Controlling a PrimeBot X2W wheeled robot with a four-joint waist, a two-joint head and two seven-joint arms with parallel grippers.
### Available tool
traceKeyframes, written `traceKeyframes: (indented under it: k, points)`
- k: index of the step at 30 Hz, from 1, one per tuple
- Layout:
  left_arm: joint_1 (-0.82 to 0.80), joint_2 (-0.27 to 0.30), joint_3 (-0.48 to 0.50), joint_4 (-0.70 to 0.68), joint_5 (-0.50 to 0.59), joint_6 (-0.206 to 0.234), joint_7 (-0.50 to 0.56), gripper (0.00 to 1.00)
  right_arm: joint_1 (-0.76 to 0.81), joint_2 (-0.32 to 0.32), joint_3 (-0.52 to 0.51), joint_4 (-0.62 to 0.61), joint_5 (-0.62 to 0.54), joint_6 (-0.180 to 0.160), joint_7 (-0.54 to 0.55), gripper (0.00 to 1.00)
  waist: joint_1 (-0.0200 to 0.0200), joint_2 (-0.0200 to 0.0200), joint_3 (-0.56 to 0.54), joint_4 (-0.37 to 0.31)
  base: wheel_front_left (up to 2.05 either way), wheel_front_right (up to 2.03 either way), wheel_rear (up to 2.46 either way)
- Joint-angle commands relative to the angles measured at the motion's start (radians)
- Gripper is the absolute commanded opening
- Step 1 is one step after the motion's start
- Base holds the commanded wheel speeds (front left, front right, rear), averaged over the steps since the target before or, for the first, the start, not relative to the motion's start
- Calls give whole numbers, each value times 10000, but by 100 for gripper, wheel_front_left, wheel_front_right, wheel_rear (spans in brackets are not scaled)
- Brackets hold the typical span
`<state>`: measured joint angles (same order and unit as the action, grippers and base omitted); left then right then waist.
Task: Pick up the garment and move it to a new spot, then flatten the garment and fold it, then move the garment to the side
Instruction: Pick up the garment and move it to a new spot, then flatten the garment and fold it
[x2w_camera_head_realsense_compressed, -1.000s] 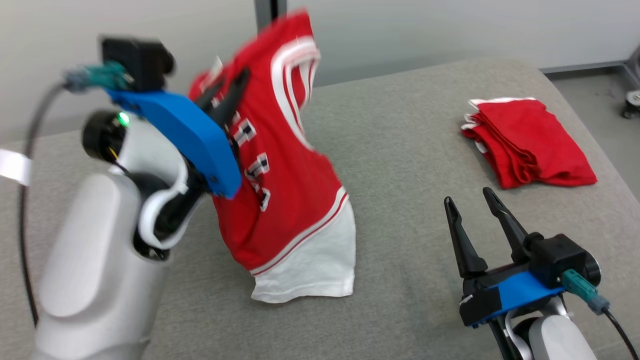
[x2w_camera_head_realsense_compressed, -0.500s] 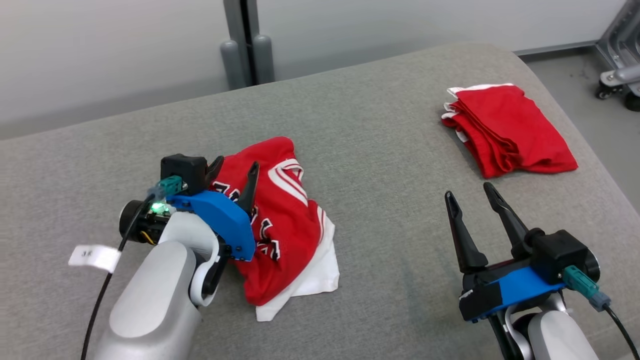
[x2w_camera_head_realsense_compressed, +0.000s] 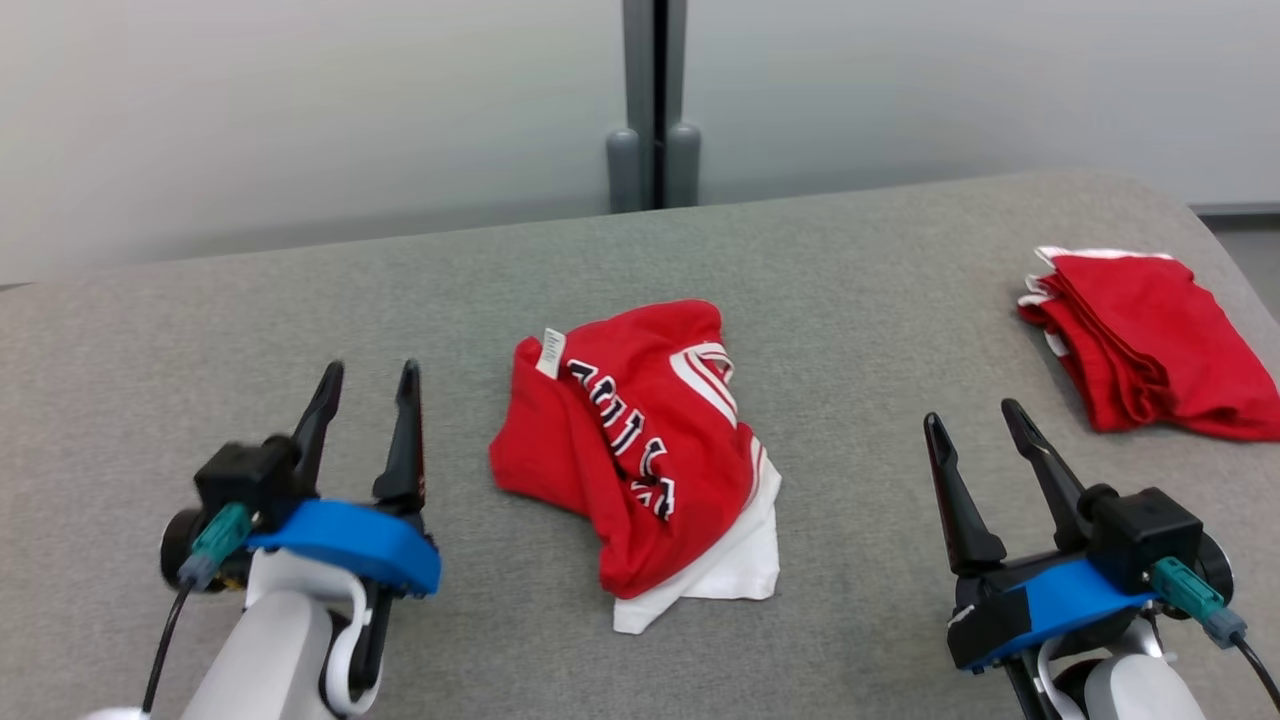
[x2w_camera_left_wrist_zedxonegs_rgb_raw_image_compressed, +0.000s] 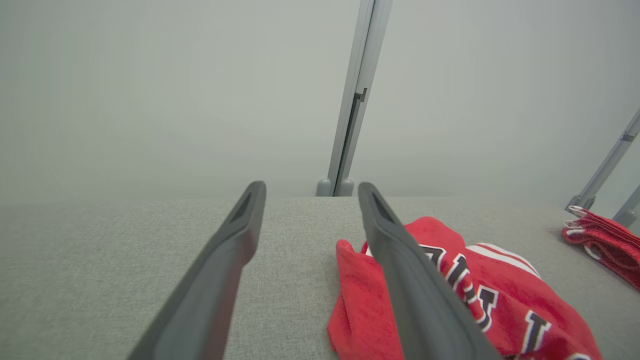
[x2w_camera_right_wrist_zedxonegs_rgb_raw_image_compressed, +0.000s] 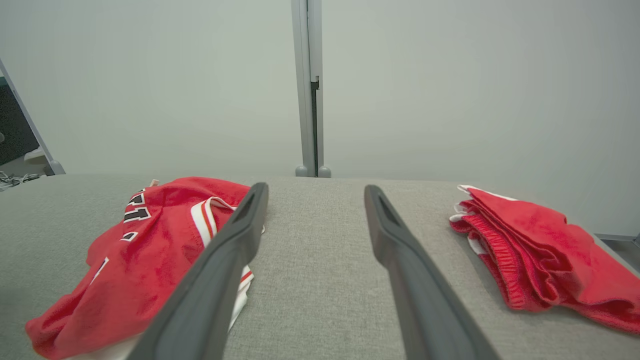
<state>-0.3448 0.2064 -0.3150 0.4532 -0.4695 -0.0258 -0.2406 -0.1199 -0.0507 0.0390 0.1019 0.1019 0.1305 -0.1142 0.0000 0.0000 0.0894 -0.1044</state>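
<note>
Head view: the left gripper (x2w_camera_head_realsense_compressed: 370, 368) and the right gripper (x2w_camera_head_realsense_compressed: 970, 412) are both spread and empty; the garment (x2w_camera_head_realsense_compressed: 640, 450) lies crumpled on the grey table (x2w_camera_head_realsense_compressed: 850, 290) between them. Left wrist view: it lies to the right of the fingers. Right wrist view: it lies left of the fingers, the red shorts (x2w_camera_right_wrist_zedxonegs_rgb_raw_image_compressed: 530, 245) at their right.

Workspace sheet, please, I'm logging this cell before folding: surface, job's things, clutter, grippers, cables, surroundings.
Surface: grey fabric table.
Job's things: garment crumpled in a heap mid-table, not flattened.
Clutter: folded red shorts at the far right.
Grippers: left gripper, right gripper open, empty, off the garment.
Cables: left wrist cable, right wrist cable, clear of cloth.
Surroundings: pale wall, grey post behind the table.
</note>
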Motion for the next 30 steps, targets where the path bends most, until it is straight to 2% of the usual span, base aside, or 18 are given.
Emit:
traceKeyframes:
  k: [1, 10, 15, 30]
  points:
    - [194, 80, 100, -107, -35, 78, -78, 100, 169, 0, -34, -40, -23, 5, 55, 100, 0, 0, -28, 107, 0, 0, 0]
    - [2231, 528, 1071, -1309, 90, 661, -252, 100, 682, 1, -199, 201, 193, 5, 126, 100, 0, 0, -529, 436, 0, 0, 0]
    - [2999, 648, 1335, -1591, 7, 722, -252, 100, 899, 0, -355, 523, 224, 5, 132, 100, 0, 0, -752, 422, 0, 0, 0]
    - [3433, 706, 1262, -2267, -71, 954, -79, 100, 875, 0, -387, 893, 210, 5, 112, 100, 0, 0, -879, 435, 0, 0, 0]
